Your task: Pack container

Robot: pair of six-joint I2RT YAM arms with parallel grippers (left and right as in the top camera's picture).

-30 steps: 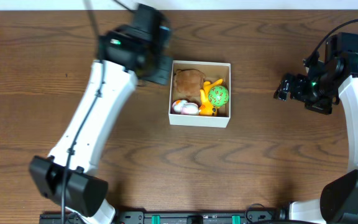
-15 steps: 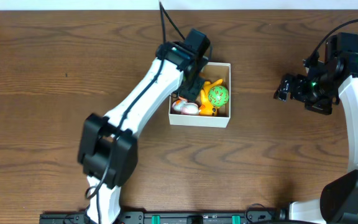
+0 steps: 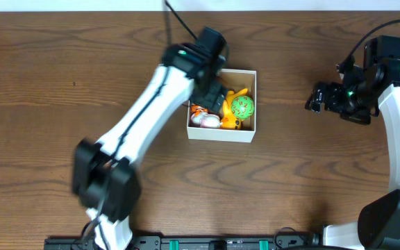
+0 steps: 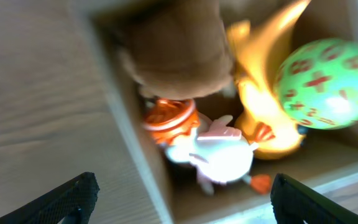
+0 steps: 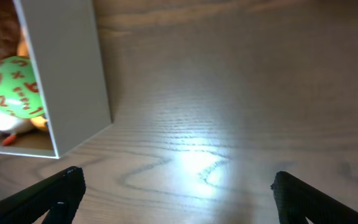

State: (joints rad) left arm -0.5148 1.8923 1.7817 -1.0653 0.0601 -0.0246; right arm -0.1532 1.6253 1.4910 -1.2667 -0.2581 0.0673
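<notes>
Where the left arm [image 3: 137,125] slants across the counter [image 3: 47,83] from 7 o'clock toward 1 o'clock, the left claw [image 4: 183,193] hangs over the 11 o'clock corner of the container [image 3: 221,133]. Its wrist view is blurred, but the two dark fingertips [image 4: 73,196] stand far apart at the lower corners, gripping nothing. The container sits on the counter just toward 12 o'clock of centre, white walls up, full of small toys. A brown plush [image 4: 176,50] fills its 11 o'clock corner. A white toy [image 4: 219,152] with an orange-striped part [image 4: 169,115] lies at 7 o'clock. An orange toy [image 4: 257,106] lies mid-box, touching the green ball [image 4: 325,84] with red marks at 3 o'clock. Well apart from the box, out at 3 o'clock, the right claw [image 5: 177,183] hovers above bare wood with its fingers spread wide and empty. Its wrist view catches one white wall of the container at 9 o'clock.
</notes>
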